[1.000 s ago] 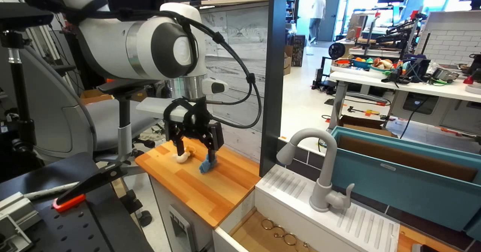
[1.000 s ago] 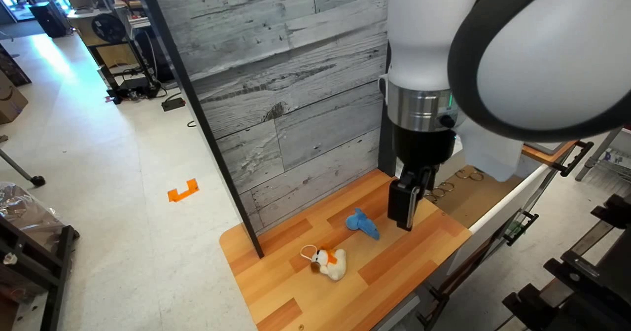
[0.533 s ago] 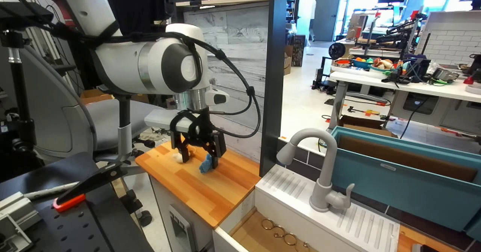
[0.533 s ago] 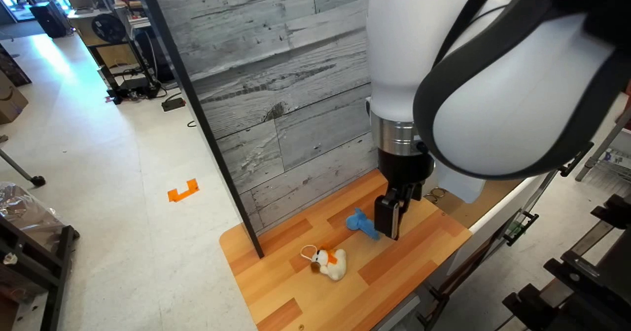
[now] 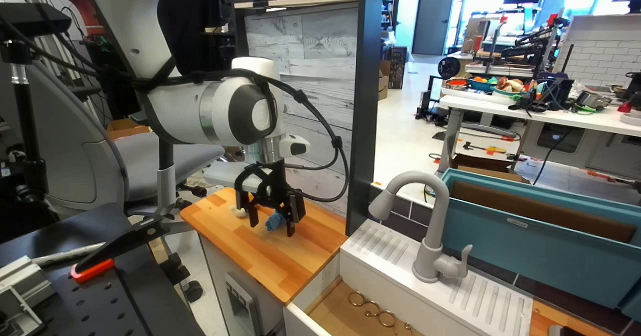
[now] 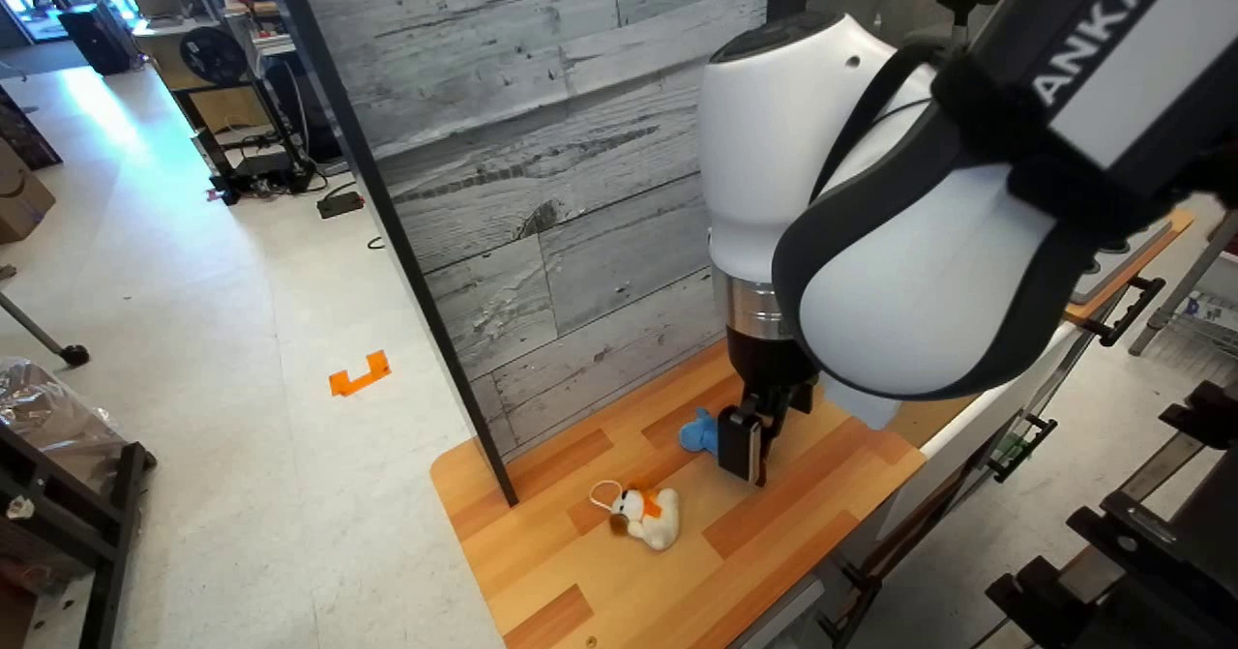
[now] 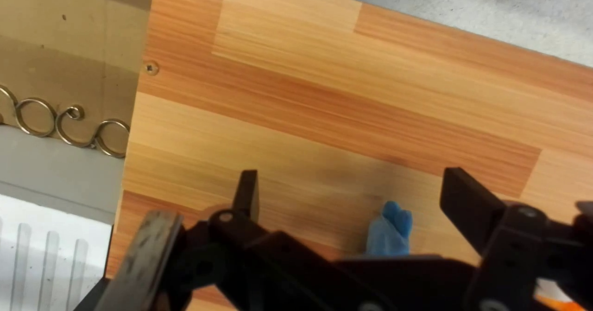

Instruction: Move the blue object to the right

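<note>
My claw (image 7: 350, 181) is wide: fingers (image 7: 470, 204) well apart, low over the wooden counter (image 7: 287, 93). Clock calls are per view, 12 = straight up. Wrist view: blue object (image 7: 390, 232) shows in the gap between my fingers, nearer the 3 o'clock finger, 4 to 5 o'clock off view center; my own claw hides its lower end. It rests on the counter. In an exterior view my near finger covers part of it, the visible bit (image 6: 698, 432) at 9 o'clock of that finger. Can't tell if I'm touching it. Also there: cream plush (image 6: 660, 523) with orange trim lies at 7 o'clock of it, near but apart; gray wood-print panel (image 6: 561, 165) stands at 11. Wrist view again: metal rings (image 7: 59, 128) at 9 o'clock of center, ribbed white drainboard (image 7: 65, 255) at 8. In an exterior view, gray faucet (image 5: 435, 221) and teal bin (image 5: 531, 251) both sit at 3 o'clock of the blue object, well apart from it, bin farther out.
</note>
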{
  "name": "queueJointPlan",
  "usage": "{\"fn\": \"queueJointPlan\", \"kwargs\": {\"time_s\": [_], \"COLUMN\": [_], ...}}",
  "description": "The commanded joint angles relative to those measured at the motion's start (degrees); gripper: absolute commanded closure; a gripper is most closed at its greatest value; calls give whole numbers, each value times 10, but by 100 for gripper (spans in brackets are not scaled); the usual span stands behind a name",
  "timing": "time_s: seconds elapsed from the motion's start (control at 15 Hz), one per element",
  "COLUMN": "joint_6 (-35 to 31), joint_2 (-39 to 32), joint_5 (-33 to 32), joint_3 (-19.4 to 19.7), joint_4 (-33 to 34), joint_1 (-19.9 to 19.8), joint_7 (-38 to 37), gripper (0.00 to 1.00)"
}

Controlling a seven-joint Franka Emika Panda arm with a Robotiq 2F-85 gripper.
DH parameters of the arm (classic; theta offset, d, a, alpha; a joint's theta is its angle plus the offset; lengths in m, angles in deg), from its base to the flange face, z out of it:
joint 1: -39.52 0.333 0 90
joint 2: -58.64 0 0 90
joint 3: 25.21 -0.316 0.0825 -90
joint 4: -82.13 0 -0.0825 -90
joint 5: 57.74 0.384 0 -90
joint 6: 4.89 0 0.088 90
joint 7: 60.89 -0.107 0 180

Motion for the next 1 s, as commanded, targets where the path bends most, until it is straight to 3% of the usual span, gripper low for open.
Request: {"fn": "queueJointPlan", "kwargs": {"time_s": [0.0, 0.47, 0.6, 0.93], "joint_6": [18, 16, 16, 15], "joint_2": [-26, -45, -48, -49], "joint_5": [14, 3, 2, 0], "joint_3": [-3, -3, -6, 0], "joint_4": [38, 69, 74, 81], "joint_1": [1, 3, 0, 6], "joint_7": [10, 38, 49, 54], "gripper": [0, 0, 26, 66]}}
